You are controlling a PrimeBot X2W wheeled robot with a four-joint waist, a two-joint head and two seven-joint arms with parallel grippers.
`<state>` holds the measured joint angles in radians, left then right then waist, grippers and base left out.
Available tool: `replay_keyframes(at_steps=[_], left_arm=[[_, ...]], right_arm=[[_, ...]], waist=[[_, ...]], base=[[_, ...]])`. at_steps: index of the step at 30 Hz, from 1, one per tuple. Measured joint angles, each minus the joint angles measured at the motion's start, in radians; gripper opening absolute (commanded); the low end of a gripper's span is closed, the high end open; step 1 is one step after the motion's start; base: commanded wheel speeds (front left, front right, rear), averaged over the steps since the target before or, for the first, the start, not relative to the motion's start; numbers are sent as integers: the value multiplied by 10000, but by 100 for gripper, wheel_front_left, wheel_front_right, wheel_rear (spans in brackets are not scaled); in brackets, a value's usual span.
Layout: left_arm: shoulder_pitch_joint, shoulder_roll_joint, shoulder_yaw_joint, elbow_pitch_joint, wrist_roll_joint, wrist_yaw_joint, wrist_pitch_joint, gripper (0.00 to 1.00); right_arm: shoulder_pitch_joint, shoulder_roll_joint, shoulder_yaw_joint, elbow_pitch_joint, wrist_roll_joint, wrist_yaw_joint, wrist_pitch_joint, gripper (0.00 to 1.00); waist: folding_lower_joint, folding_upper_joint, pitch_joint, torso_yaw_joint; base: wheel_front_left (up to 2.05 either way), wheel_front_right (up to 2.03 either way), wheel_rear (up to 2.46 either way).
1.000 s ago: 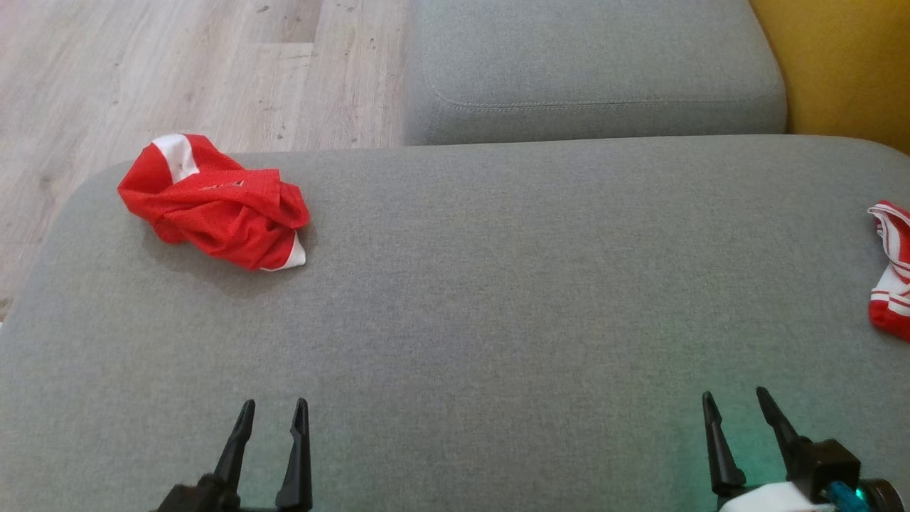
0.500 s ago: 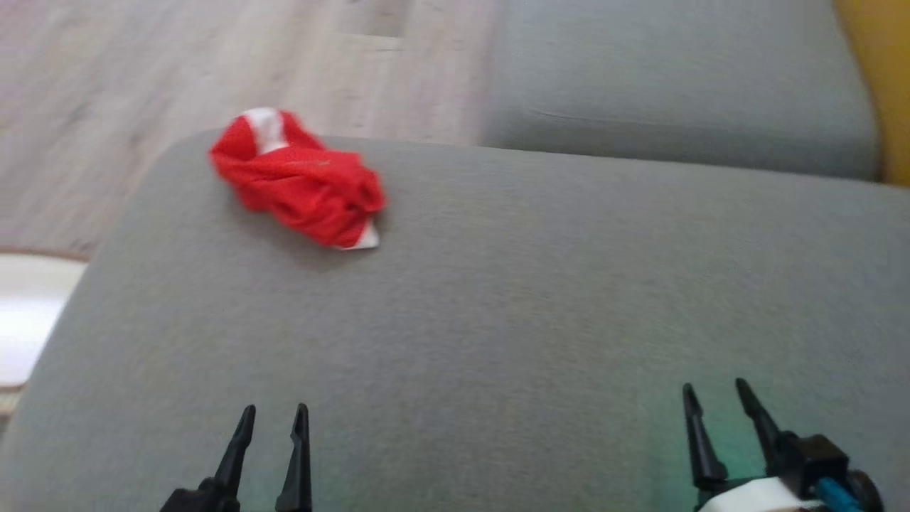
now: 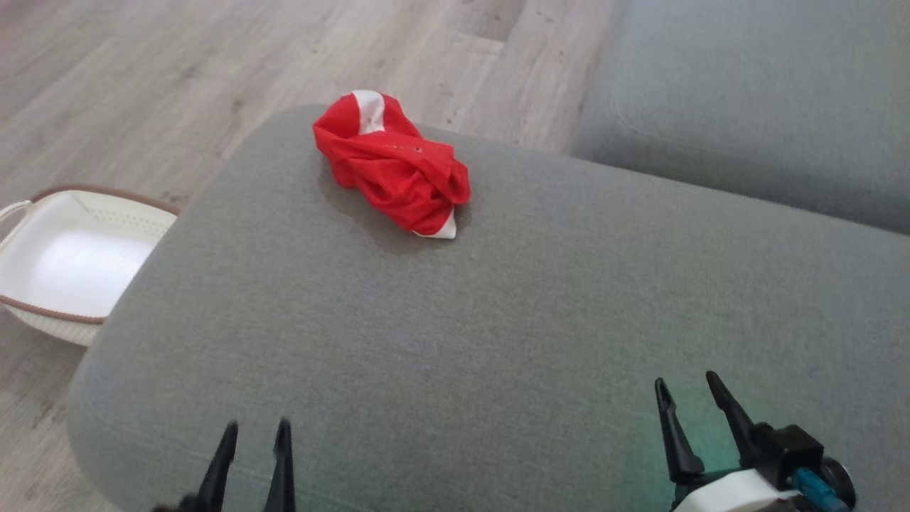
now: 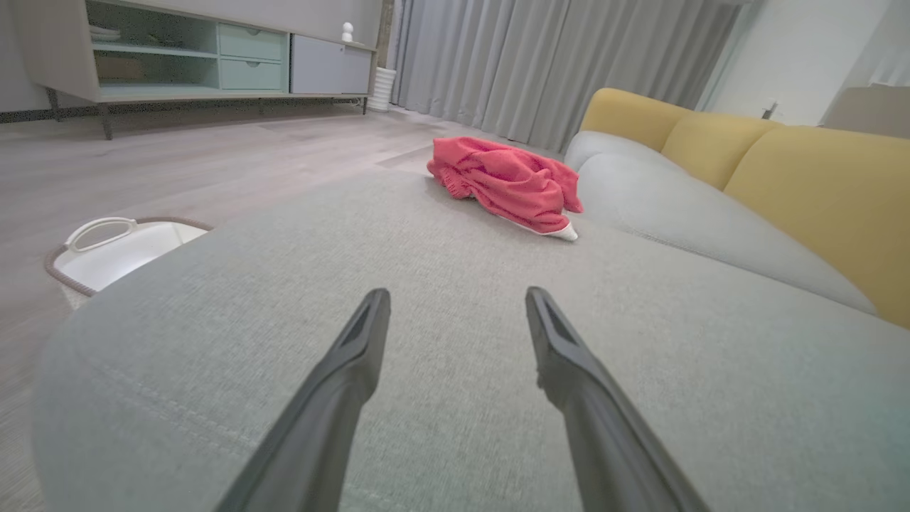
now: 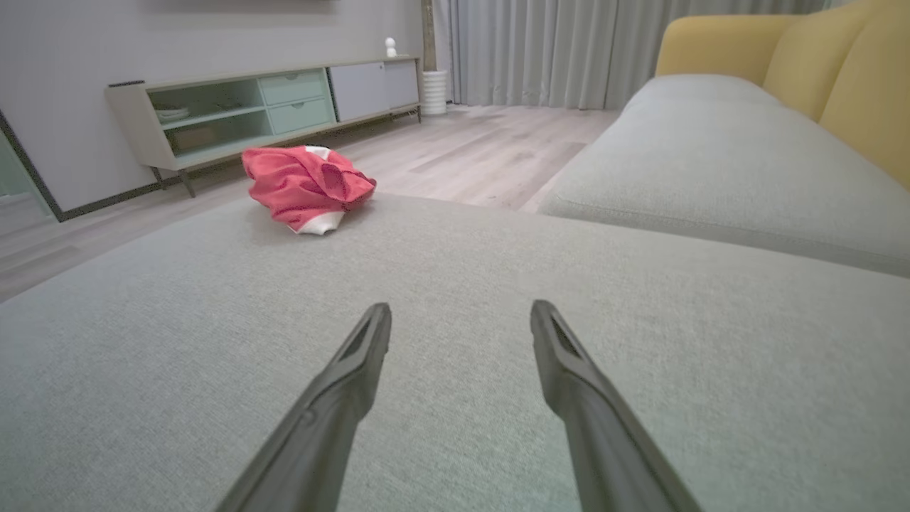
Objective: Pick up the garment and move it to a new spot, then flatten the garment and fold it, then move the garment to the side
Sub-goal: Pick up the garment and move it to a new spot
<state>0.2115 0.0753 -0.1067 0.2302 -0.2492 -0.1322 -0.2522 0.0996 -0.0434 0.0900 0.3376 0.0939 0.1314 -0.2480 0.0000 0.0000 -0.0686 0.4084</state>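
So, starting closest in: the left gripper [image 3: 257, 430] is being shown at the bottom left of the head view. Its two dark fingers are being held spread wide with nothing between them, just grey fabric underneath. Same deal at the bottom right, where the right gripper [image 3: 686, 387] is being held wide open and empty too, over the near part of the grey sofa cushion [image 3: 512, 334]. In both wrist views the fingers are being pointed out across that cushion, well apart from everything.

At the middle left of the head view, a white basket [image 3: 67, 263] with a brown rim is being rested on the wood floor [image 3: 178, 64], partly hidden by the cushion's corner.

Farther up, a bit left of top centre, the garment [image 3: 394, 167] is being left in a crumpled heap: red, with white trim showing at both ends. It is lying on the cushion close to its far edge, well away from both grippers. In the left wrist view it is being seen just right of centre, and in the right wrist view towards the upper left.

Beyond that, a second grey cushion [image 3: 753, 107] is being shown at the upper right of the head view. In the left wrist view, yellow back cushions [image 4: 817, 185] are being picked up at the right, and a low cabinet [image 4: 178, 50] and grey curtains [image 4: 554, 64] at the very back.
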Motion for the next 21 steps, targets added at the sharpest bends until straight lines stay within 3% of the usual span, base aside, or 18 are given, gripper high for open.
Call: replay_keyframes(at_steps=[5, 12, 17, 21], left_arm=[[-1391, 430, -805, -125, -872, 0, 56, 100], [-5878, 1039, -1923, 127, -2598, 0, 1187, 100], [-8076, 1641, -2499, 1152, -3438, 0, 1987, 100], [-9514, 1833, -2429, 2500, -3810, 0, 2159, 100]], right_arm=[[-159, 2, -334, -31, -585, 0, 0, 100], [-1882, -31, -755, -798, -1655, 0, 113, 100], [-2810, -67, -922, -1290, -1850, 0, 194, 100], [-2997, -144, -871, -1475, -1946, 0, 196, 100]], waist=[[0, 0, 627, -262], [5, 0, 2504, -731], [6, 0, 3964, -1206], [5, 0, 4931, -1648]], base=[[0, 0, 0], [0, 0, 0], [0, 0, 0], [0, 0, 0]])
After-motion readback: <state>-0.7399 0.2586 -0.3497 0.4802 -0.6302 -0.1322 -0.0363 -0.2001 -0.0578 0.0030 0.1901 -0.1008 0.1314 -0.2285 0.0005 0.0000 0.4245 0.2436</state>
